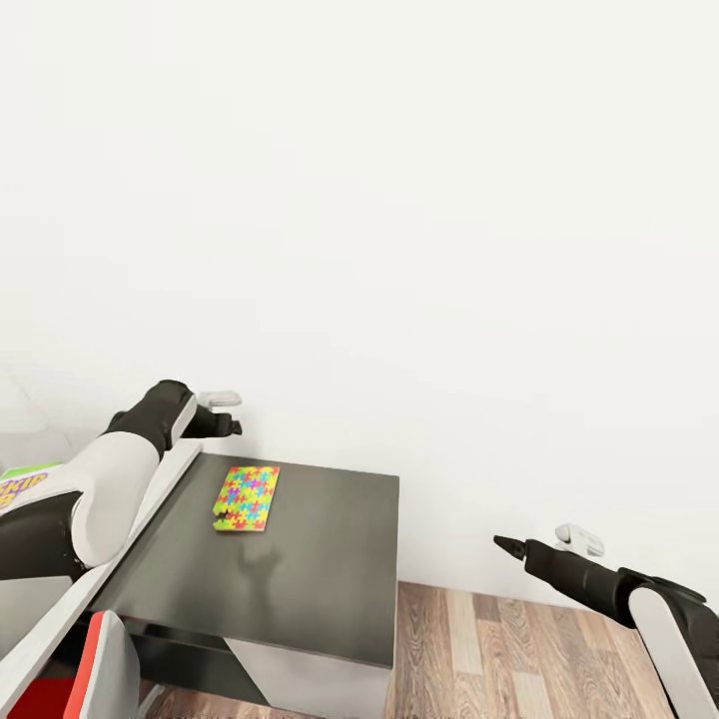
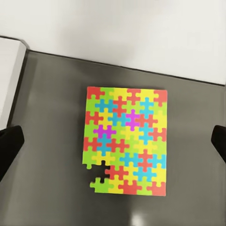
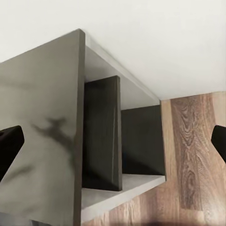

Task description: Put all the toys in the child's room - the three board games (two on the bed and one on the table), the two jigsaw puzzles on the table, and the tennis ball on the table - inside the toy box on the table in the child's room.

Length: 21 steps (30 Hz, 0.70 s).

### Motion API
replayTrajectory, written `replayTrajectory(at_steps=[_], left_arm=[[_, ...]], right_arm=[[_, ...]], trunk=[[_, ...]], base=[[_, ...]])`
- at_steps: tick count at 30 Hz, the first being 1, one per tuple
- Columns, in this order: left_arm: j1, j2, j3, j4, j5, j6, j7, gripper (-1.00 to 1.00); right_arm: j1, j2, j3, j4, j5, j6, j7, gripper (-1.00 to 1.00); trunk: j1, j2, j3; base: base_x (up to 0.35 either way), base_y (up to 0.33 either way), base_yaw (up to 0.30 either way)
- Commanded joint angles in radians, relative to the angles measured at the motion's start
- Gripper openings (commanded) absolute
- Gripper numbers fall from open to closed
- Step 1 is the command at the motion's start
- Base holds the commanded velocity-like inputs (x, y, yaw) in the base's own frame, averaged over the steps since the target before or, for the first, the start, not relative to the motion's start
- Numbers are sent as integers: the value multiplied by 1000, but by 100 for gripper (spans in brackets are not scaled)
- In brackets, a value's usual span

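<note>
left arm poised above a jigsaw on the dark table

while the white wall [image 1: 399, 200] takes up most of the head view, the dark table [image 1: 320, 559] sits low at the left with wooden floor [image 1: 499, 649] to its right. on the table's far left part lies a jigsaw puzzle [image 1: 247, 497], flat, many-coloured, with a gap near one corner. the left gripper [image 1: 232, 427] hangs above the table's far left edge, and its wrist view looks straight down on the puzzle with the fingers spread wide to either side, released and empty, probably lined up for a descent onto it. the right gripper [image 1: 507, 544] waits off the table's right side over the floor, likely parked out of the way; its fingers too stand apart with nothing between them. a board game [image 1: 22, 487] peeks in at the far left.
</note>
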Motion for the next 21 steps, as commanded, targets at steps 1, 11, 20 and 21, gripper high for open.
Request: replayTrajectory(at_steps=[1,11,20,21], left_arm=[[-1,0,12,-1,-11,2,-8,100],[-1,9,90,27,-11,-8,-9,100],[-1,10,112,44,-12,-18,-9,100],[-1,10,112,44,-12,-22,-9,100]], right_arm=[[-1,0,-1,-1,5,4,6,100],[-1,-5,3,0,3,1,13,100],[-1,-13,4,3,2,2,34,100],[-1,-13,4,3,2,2,35,100]], trunk=[[1,-2,-4],[1,-2,-20],[1,-2,-34],[1,-2,-36]], base=[[0,0,0],[0,0,0],[0,0,0],[0,0,0]])
